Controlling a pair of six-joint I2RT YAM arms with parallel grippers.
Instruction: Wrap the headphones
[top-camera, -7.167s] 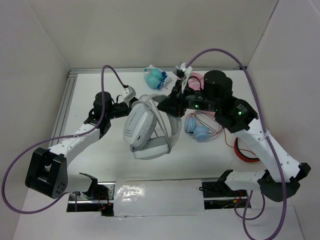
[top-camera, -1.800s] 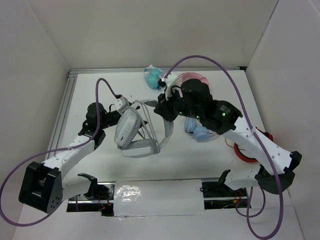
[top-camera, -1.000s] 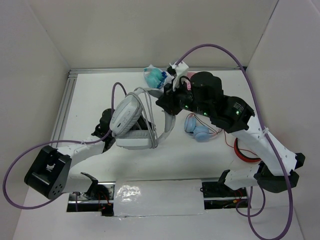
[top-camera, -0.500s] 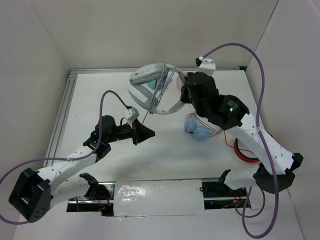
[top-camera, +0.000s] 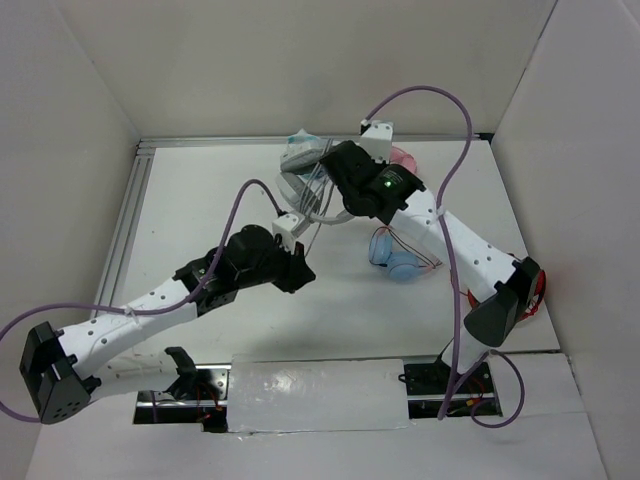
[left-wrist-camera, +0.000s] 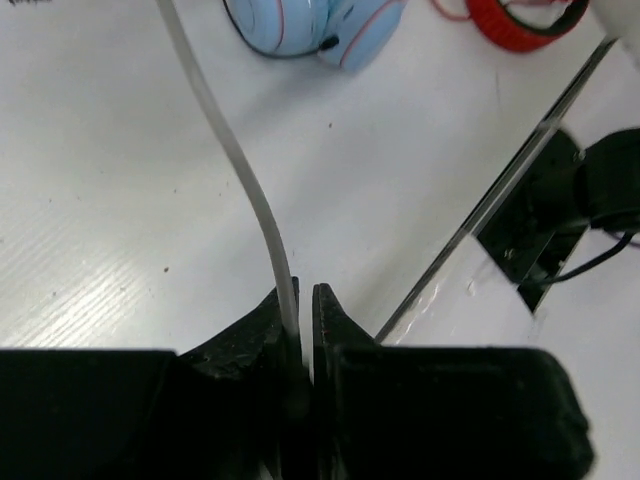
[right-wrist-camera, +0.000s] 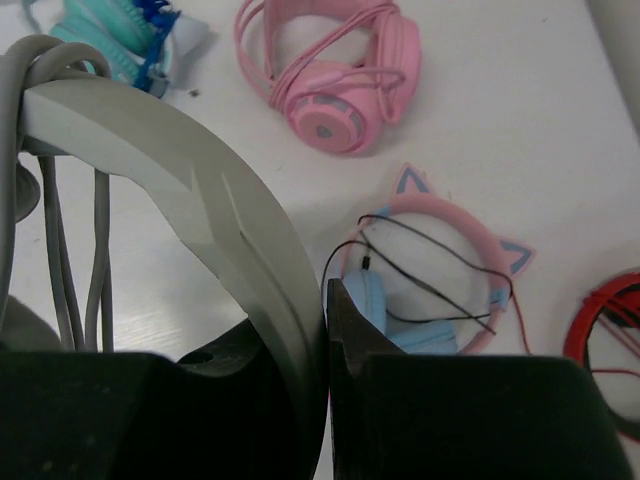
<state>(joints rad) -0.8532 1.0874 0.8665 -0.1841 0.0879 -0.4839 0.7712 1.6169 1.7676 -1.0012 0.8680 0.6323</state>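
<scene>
Large light-grey headphones (top-camera: 300, 160) held above the far middle of the white table (top-camera: 200, 190). Headband clamped between the nearly closed jaws of the right gripper (right-wrist-camera: 325, 300), with several turns of cord looped over the band. Left gripper (left-wrist-camera: 305, 300) nearer the front, jaws slightly open around the thin grey cable (left-wrist-camera: 250, 190) running up toward the headband. On the table around them: a blue-cupped cat-ear pair (right-wrist-camera: 420, 290), an all-pink pair (right-wrist-camera: 335, 70), a teal bundle (right-wrist-camera: 105, 35), and a red coil (left-wrist-camera: 525, 20) by the right edge.

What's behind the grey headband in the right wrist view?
A teal bundle peeks over the headband, partly covered. Blue-cupped headphones with a pink band lie beyond the jaws, one cup partly hidden.
</scene>
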